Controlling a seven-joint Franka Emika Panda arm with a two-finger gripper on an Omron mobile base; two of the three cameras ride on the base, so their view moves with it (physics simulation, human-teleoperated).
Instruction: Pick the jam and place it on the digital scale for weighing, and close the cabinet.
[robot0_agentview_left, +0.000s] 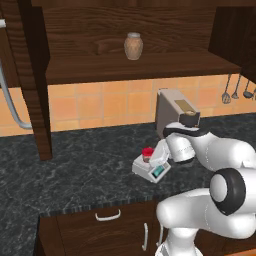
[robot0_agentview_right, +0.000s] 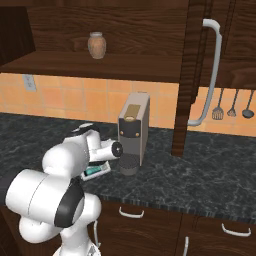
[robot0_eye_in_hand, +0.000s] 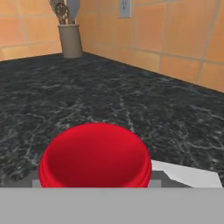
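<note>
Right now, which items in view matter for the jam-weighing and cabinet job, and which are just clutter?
Job:
- tiny red-lidded jam jar, on the scale
- small light-grey digital scale
- dark-brown wooden wall cabinet, door open
- gripper, at the jam

Clutter:
- tan-brown ceramic jar on the shelf
- tall grey coffee machine
- hanging utensils
- beige utensil holder

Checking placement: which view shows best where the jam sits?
The left base view: the jam sits on the digital scale. The hand view gives its red lid close up; in the right base view the arm covers it.
</note>
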